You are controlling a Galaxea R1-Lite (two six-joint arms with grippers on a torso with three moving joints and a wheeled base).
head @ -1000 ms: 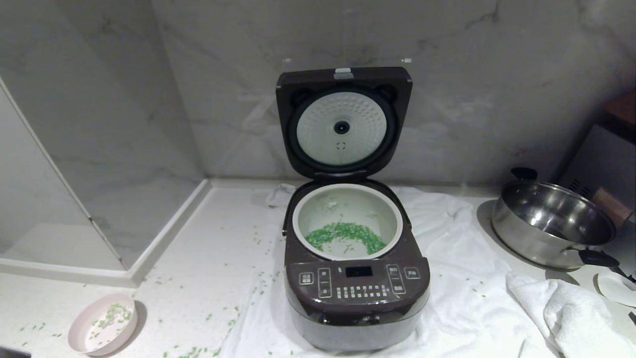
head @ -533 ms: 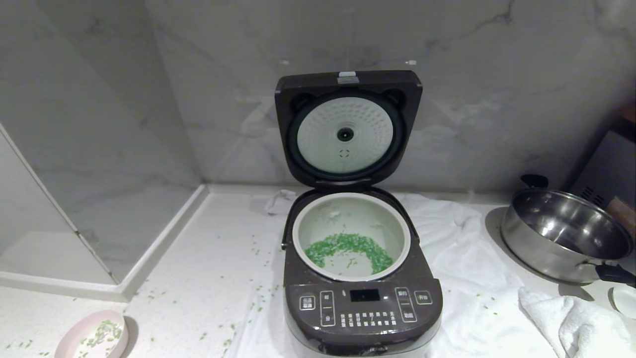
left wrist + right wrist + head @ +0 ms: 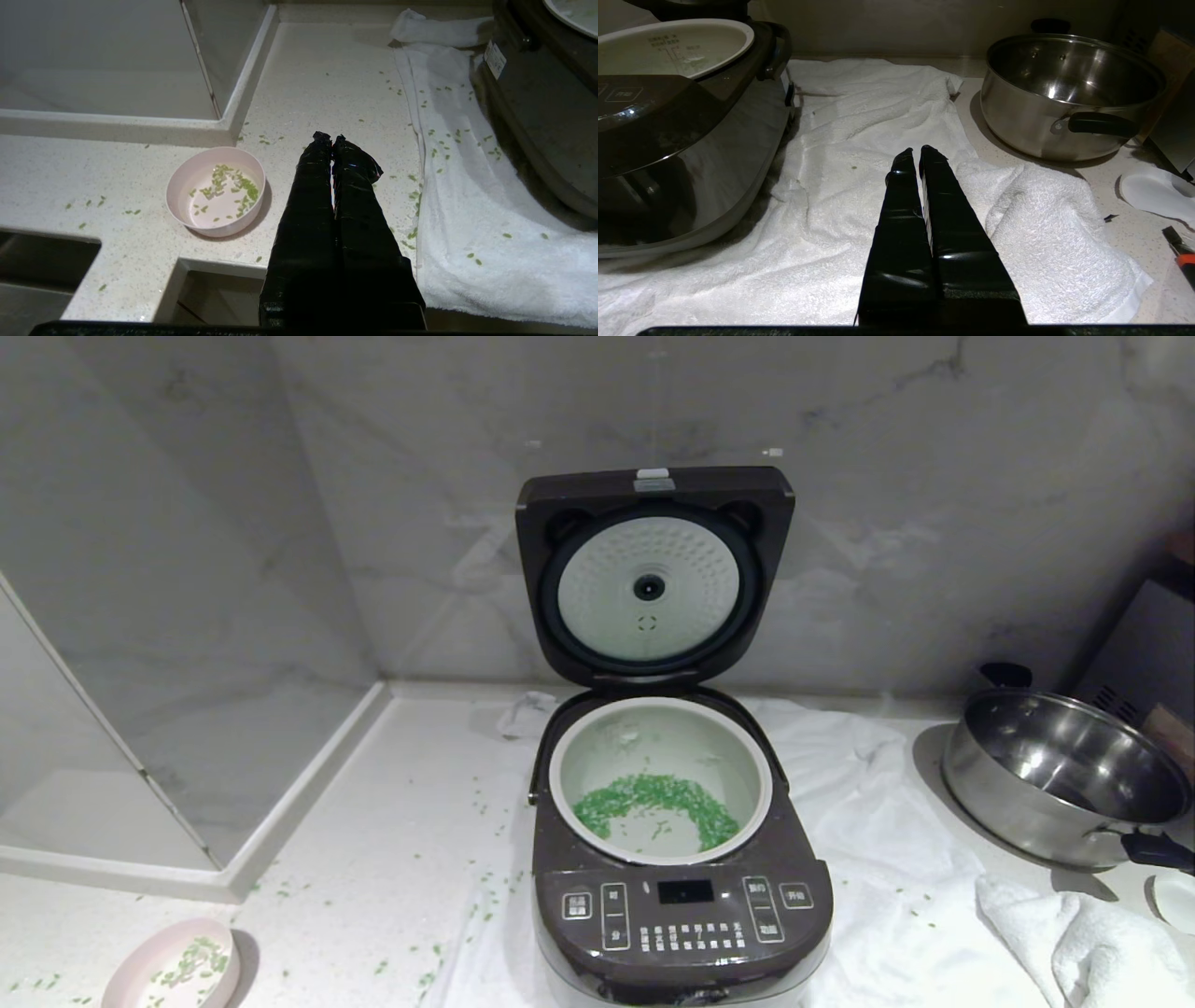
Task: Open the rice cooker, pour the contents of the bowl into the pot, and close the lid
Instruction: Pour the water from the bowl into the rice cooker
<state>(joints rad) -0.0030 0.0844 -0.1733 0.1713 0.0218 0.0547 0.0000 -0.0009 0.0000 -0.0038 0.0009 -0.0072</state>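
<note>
The dark rice cooker (image 3: 680, 933) stands on a white towel with its lid (image 3: 653, 490) raised upright, pale inner plate facing me. Inside, the pale pot (image 3: 738, 756) holds a curved band of green contents (image 3: 653, 798). The pink bowl (image 3: 140, 961) (image 3: 180, 184) rests on the counter at the near left with a few green grains (image 3: 233, 186) left in it. My left gripper (image 3: 331, 138) is shut and empty, hovering beside the bowl, between it and the towel. My right gripper (image 3: 914, 151) is shut and empty over the towel, right of the cooker (image 3: 691, 130).
A steel pan (image 3: 1064, 775) (image 3: 1064, 93) with black handles sits at the right. A bunched white towel (image 3: 1074, 933) lies near it. Green grains are scattered on the counter (image 3: 373, 859). A raised ledge (image 3: 280, 821) and marble walls bound the left and back. A cut-out (image 3: 46, 261) lies at the counter's near edge.
The whole head view shifted over the last second: cooker looks larger and lower, bowl slid toward the bottom left corner. That is camera motion. Since half a second ago nothing has visibly moved.
</note>
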